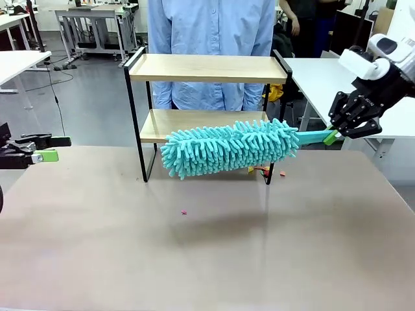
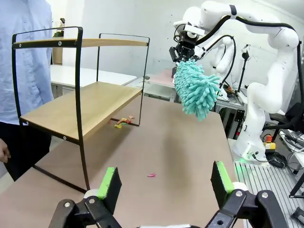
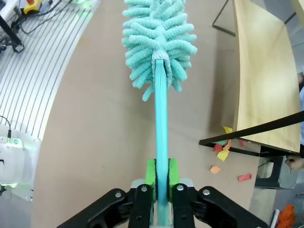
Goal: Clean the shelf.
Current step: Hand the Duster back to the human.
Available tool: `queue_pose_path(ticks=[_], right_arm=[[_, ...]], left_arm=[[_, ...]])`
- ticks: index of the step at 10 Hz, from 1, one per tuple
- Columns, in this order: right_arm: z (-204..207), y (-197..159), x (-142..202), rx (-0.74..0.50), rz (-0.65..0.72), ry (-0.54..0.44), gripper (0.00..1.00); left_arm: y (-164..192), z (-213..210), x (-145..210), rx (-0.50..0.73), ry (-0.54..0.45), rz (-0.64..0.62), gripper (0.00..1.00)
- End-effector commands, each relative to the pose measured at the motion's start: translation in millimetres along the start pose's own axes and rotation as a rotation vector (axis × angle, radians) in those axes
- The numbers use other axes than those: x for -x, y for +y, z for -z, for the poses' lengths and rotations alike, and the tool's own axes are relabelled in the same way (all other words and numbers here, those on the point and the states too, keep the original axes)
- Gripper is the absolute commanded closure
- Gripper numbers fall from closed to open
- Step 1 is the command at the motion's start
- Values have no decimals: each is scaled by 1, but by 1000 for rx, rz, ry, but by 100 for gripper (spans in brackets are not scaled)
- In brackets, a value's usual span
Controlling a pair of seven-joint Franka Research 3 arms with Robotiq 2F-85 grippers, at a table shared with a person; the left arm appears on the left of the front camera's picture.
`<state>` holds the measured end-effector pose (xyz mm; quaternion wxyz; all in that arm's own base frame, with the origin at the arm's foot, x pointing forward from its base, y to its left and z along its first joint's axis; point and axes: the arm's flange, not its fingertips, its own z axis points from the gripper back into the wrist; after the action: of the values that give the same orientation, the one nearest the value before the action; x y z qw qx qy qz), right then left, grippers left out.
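Note:
The shelf (image 1: 207, 68) stands on the brown table, two wooden boards in a black frame; it also shows in the left wrist view (image 2: 76, 107) and the right wrist view (image 3: 259, 71). My right gripper (image 1: 334, 136) is shut on the handle of a teal fluffy duster (image 1: 230, 147), held level in front of the lower board, above the table. The wrist view shows the handle (image 3: 161, 142) clamped between the green pads (image 3: 151, 172). My left gripper (image 1: 45, 155) hangs open at the table's left edge with nothing between its fingers (image 2: 110, 183).
Small coloured paper scraps (image 1: 262, 171) lie by the shelf's right foot (image 3: 223, 152), and one pink scrap (image 1: 184, 212) lies mid-table. A person in a blue shirt (image 1: 211, 26) stands behind the shelf. White tables stand around.

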<state>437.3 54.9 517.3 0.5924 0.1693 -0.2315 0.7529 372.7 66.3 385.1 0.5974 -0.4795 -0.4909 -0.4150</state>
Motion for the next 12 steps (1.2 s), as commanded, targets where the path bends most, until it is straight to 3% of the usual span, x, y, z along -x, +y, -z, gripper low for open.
queue_pose_path(ticks=[1,3,7,9,12], right_arm=[[-4,2,-4,6,-18,-28,87],[-4,2,-4,6,-18,-28,87],[-4,2,-4,6,-18,-28,87],[-4,2,-4,6,-18,-28,87],[-4,2,-4,6,-18,-28,87]], left_arm=[[4,-3,-1,-3,-2,8,0],[-12,17,-7,-19,6,29,0],[-79,56,-32,-72,-47,129,0],[-94,83,-38,-123,-41,166,0],[-101,127,-32,-96,-61,135,0]])
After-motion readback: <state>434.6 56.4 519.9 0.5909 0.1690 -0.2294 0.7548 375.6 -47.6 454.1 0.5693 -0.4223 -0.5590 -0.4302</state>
